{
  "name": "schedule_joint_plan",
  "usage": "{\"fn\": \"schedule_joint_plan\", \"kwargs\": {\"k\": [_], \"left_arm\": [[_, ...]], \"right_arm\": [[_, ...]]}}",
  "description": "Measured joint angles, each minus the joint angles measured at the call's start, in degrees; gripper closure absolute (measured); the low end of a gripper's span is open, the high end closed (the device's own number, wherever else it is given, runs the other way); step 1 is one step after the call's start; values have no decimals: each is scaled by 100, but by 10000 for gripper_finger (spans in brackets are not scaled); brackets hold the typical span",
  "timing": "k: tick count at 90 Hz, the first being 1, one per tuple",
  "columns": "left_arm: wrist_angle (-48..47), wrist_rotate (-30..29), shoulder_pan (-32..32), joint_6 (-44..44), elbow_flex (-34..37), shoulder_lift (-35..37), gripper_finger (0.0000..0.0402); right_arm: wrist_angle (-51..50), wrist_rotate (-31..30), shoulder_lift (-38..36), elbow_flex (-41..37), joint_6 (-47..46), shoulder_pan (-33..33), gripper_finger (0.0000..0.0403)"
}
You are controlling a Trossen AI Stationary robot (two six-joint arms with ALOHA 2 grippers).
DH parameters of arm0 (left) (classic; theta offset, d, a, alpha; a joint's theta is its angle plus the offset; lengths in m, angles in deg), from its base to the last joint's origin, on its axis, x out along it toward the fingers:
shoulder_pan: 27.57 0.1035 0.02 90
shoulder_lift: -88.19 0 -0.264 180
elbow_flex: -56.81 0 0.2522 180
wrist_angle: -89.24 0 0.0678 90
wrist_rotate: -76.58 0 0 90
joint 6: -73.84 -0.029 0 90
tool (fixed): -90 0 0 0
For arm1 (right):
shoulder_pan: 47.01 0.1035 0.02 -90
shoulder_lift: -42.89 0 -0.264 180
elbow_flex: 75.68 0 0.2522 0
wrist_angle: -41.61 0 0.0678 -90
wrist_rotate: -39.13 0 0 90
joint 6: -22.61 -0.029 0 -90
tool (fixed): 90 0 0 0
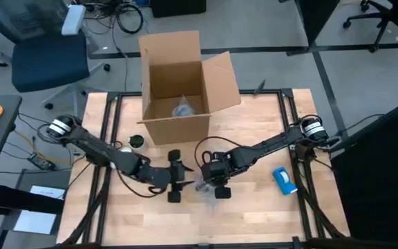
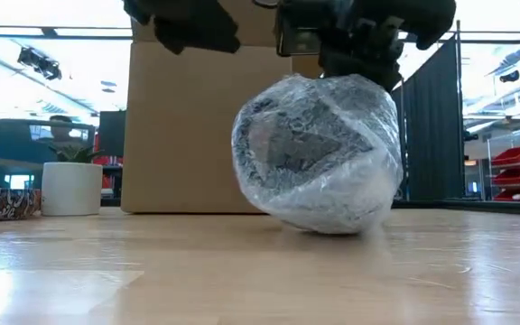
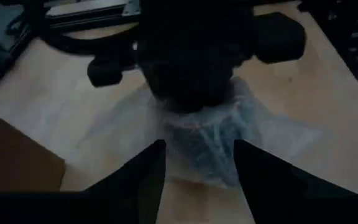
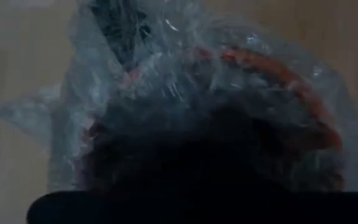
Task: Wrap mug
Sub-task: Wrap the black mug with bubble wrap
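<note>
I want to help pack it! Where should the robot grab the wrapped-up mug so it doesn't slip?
Probably across the rounded middle of the wrapped mug, coming down from above. The bundle sits on the table like a ball, widest there, and the loose plastic edges would likely slip.

Robotics lab, office chair, floor cables, red parts bins

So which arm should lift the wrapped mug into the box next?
Right, probably. The right gripper sits directly on the wrapped mug, while the left gripper hangs beside it with jaws spread. The cardboard box stands open just behind.
</note>
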Motion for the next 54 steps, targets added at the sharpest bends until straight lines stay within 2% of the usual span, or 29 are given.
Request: {"fn": "schedule_joint_plan", "kwargs": {"k": [33, 44, 54], "left_arm": [[149, 37, 26, 424, 423, -435, 229], [397, -89, 26, 390, 542, -435, 229], [524, -104, 24, 244, 581, -437, 229]], "right_arm": [[-1713, -2, -2, 1414, -60, 258, 403], [-1504, 50, -2, 1478, -73, 328, 403], [-824, 100, -2, 1196, -73, 315, 403]]}}
